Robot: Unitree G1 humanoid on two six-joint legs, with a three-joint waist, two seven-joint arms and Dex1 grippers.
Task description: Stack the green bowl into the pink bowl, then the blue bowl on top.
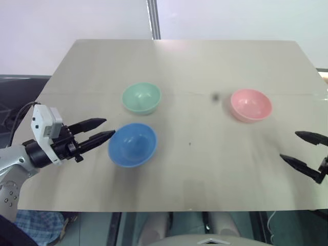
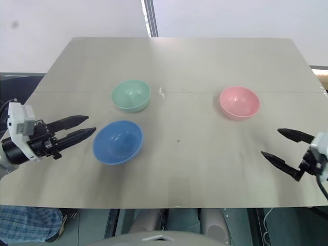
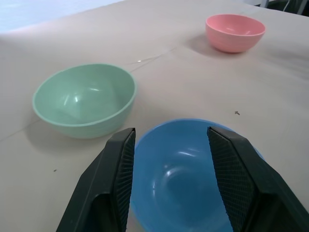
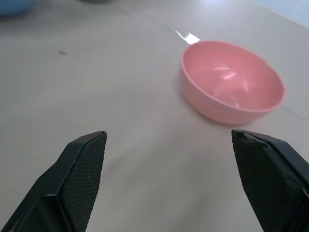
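Three bowls stand apart and upright on the table. The green bowl [image 1: 141, 97] is at the middle left, with the blue bowl [image 1: 132, 144] just in front of it. The pink bowl [image 1: 250, 104] sits alone at the right. My left gripper [image 1: 108, 128] points at the blue bowl's left rim and is open, its fingers [image 3: 120, 164] clear of the bowl with nothing between them. My right gripper [image 1: 288, 145] hovers near the table's right edge, in front of and to the right of the pink bowl [image 4: 231, 89]. It is open wide and empty.
The beige table [image 1: 205, 179] has a thin seam running across it behind the bowls. Its front edge lies well in front of both grippers. A grey post [image 1: 152, 20] rises behind the far edge. Bare tabletop separates the blue and pink bowls.
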